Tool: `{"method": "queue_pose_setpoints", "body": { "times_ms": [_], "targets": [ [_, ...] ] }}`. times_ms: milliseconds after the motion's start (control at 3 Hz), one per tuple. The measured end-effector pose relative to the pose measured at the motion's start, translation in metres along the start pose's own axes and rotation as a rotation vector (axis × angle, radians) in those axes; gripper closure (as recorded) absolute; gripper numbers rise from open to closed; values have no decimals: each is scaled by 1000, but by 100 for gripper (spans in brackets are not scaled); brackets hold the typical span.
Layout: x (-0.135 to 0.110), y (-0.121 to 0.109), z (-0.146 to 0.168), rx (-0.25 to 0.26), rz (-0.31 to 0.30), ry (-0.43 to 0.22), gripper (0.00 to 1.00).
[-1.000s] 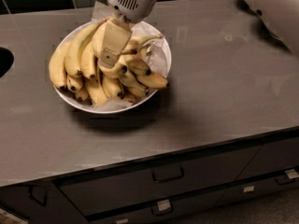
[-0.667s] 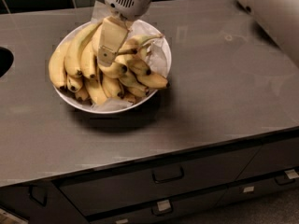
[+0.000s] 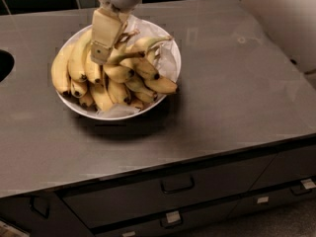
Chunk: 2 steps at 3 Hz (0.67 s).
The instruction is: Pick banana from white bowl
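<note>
The white bowl, wide and shallow and lined with crinkled white paper, stands on the grey counter at the upper left, piled with several yellow bananas. My gripper comes down from the top edge into the middle of the pile, its beige tip against the bananas. A plump curved banana with a thin greenish-brown stem lies right beside and under the tip. The gripper does not hold it. Larger bananas curve along the bowl's left side.
The grey counter stretches to the right and front of the bowl. A dark sink opening is at the left edge. Drawers with handles sit below the front edge. A white part of the robot fills the top right. Dark tiles line the back.
The gripper has shifted a little to the left over the pile and sits slightly higher. The bananas around it have not shifted. The bowl has stayed in place.
</note>
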State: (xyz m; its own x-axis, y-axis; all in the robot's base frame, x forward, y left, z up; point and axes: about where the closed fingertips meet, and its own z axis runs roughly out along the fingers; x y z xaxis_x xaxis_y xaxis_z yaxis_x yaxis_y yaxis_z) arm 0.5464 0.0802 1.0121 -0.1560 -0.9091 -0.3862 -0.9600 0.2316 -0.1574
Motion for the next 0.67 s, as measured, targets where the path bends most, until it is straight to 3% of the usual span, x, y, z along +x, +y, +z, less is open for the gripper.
{"method": "queue_pose_setpoints", "body": {
  "times_ms": [667],
  "targets": [
    [-5, 0, 13, -24, 8, 1, 24]
  ]
}}
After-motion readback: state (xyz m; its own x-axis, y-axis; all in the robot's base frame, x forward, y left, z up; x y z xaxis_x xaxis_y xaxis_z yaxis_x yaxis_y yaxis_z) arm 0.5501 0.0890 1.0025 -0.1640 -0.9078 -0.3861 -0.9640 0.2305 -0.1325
